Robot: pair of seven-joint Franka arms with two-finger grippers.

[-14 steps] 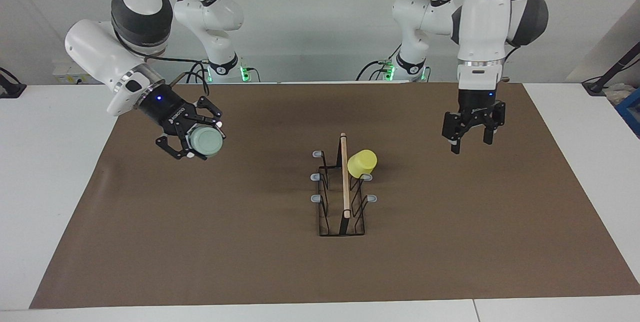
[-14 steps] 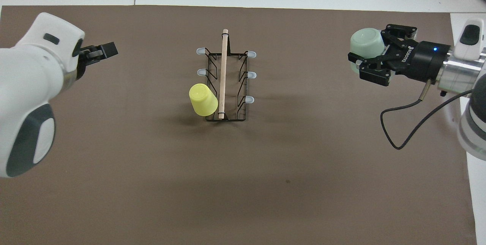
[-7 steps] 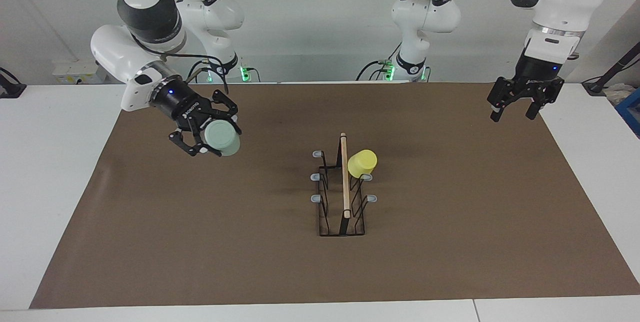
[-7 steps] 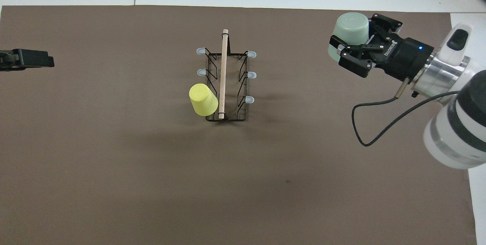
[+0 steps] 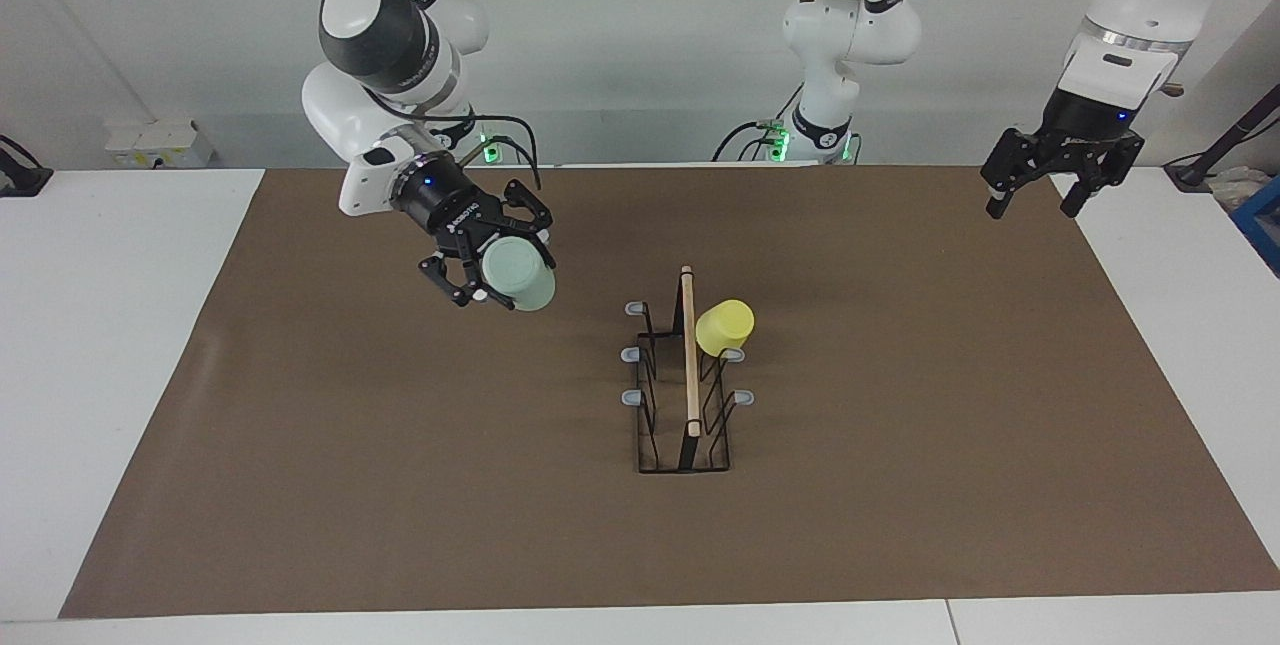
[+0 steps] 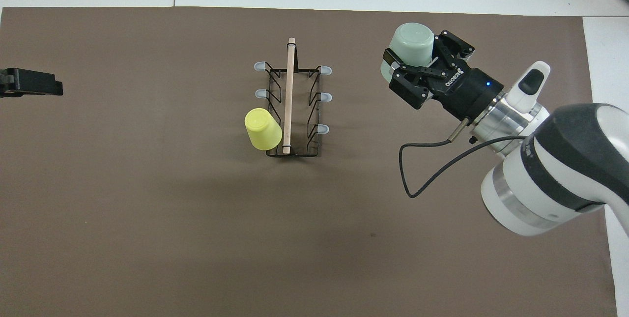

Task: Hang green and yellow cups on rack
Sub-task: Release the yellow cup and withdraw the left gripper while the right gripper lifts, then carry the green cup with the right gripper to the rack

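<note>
The black wire rack [image 5: 685,395] with a wooden rod on top stands mid-mat; it also shows in the overhead view [image 6: 291,105]. The yellow cup [image 5: 724,327] hangs mouth-down on the peg nearest the robots on the left arm's side, as the overhead view [image 6: 263,129] also shows. My right gripper [image 5: 497,277] is shut on the mint green cup [image 5: 520,275], tilted, in the air over the mat toward the right arm's end, apart from the rack; both show in the overhead view, gripper [image 6: 410,64] and cup [image 6: 412,44]. My left gripper [image 5: 1050,190] is open and empty, raised over the mat's edge at the left arm's end.
A brown mat [image 5: 400,485] covers the white table [image 5: 90,375]. The rack's other five grey-tipped pegs, such as one [image 5: 631,354] on the right arm's side, are bare. The right arm's cable [image 6: 417,169] loops below its wrist.
The right gripper has carried the green cup closer to the rack. The left gripper has drawn away from the rack to the mat's edge and risen.
</note>
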